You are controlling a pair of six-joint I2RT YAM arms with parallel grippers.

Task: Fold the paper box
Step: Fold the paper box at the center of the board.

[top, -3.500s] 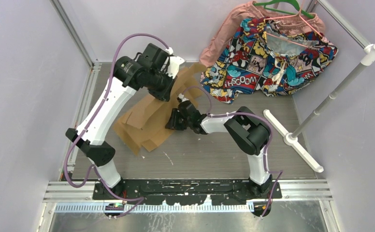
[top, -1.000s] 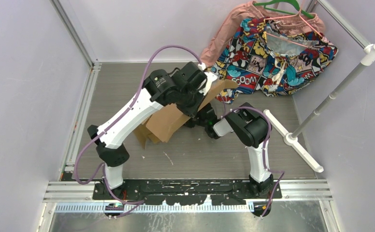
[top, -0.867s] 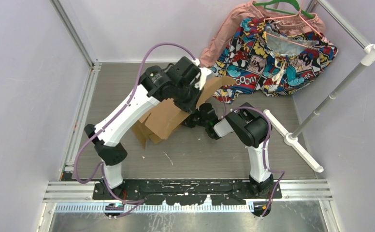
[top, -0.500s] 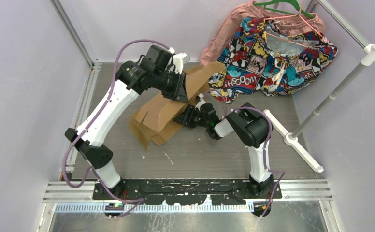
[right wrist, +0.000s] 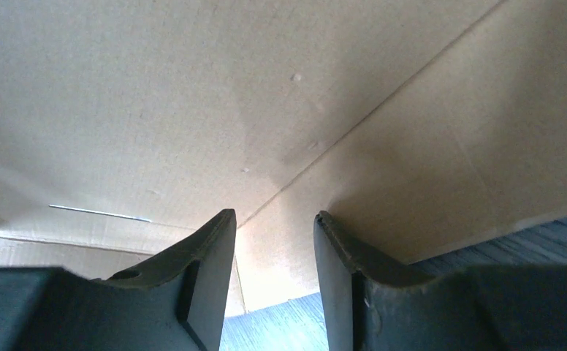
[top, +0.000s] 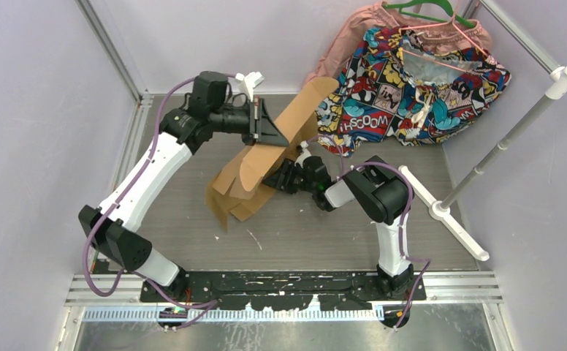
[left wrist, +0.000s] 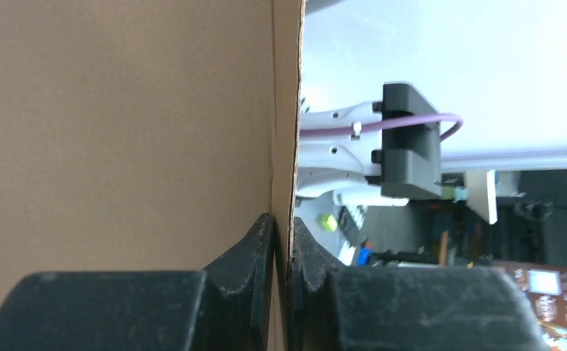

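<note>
At the middle of the desk, toward its far side, the paper box (top: 259, 167) is no box yet. We see a brown cardboard sheet held at a slant. Its near-left end rests on the desk (top: 302, 234), and its far-right end stands in the air, reaching toward the comic-print cloth (top: 405, 88).

Flaps and slits show at the low end and a few creases run across the sheet, but no wall stands square and no flap is tucked. By our reading the folding has barely begun, with the walls and lid all left to form.

The left gripper (top: 266, 130), reaching in from the far left, is clamped on the sheet's edge. In its wrist view both fingers (left wrist: 255, 245) press flat on the cardboard, and it carries the raised part.

The right gripper (top: 279, 175) sits beneath the sheet on its right side. Its jaws are parted about halfway, with nothing between them. We cannot tell whether its tips touch the underside.

The desk is grey with a wood grain and shows a few pale scuffs near the arms' bases. The patterned cloth is heaped in the far-right corner with a pink garment (top: 339, 55) and a green hanger (top: 419, 11). A white rack pole (top: 514, 124) leans along the right side. Pale lilac walls close the cell.
</note>
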